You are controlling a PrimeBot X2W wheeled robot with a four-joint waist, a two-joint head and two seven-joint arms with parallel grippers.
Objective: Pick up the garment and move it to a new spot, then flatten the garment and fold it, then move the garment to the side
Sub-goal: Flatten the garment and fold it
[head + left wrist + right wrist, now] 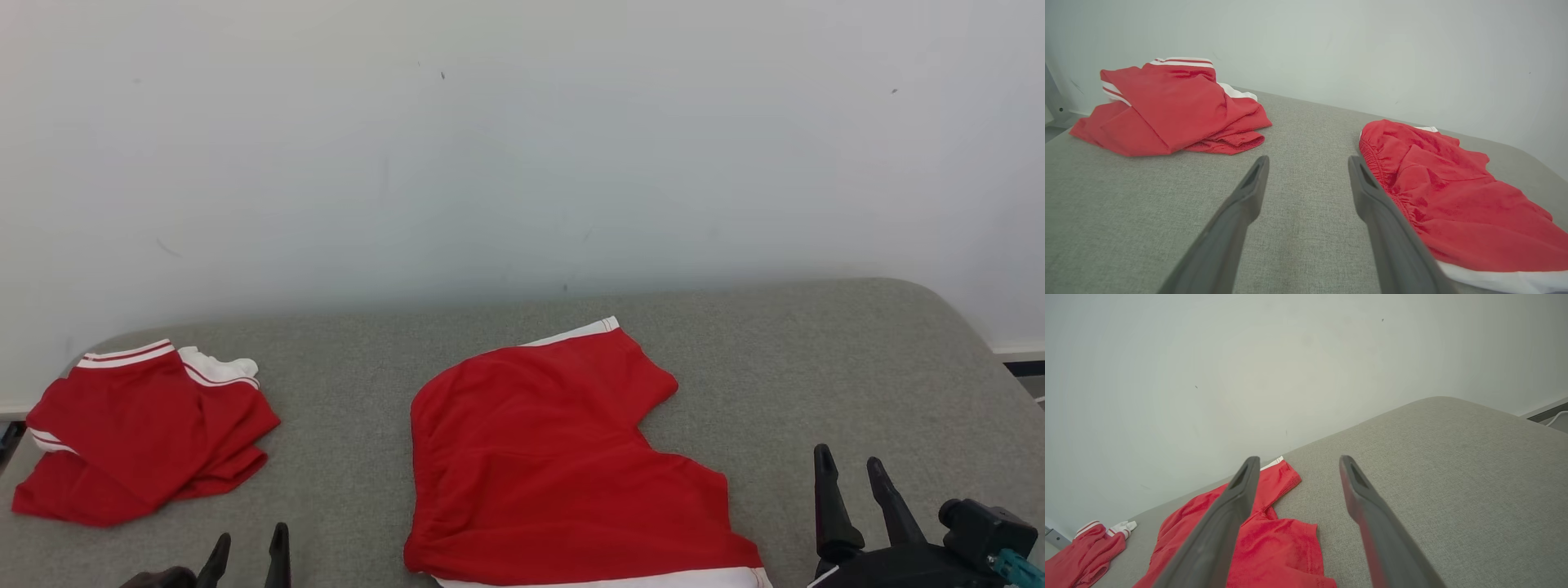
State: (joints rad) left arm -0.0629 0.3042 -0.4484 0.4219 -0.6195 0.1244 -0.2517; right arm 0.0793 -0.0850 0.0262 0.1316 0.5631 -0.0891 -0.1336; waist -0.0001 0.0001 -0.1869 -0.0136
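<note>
The shorts [539,457] lie between your left gripper [251,536] and right gripper [847,456], lengthwise away from you. Both jaws are wide, and the right is nearer.

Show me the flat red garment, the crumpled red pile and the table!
flat red garment [539,457], head view, middle of the red cloth.
crumpled red pile [139,433], head view, its red middle.
table [816,367], head view, bare right part.

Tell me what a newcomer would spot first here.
The red shorts lie spread in the middle of the grey table. A second red heap with white stripes sits crumpled at its left end. The left tool and right tool stand open at the near edge, holding nothing.
</note>
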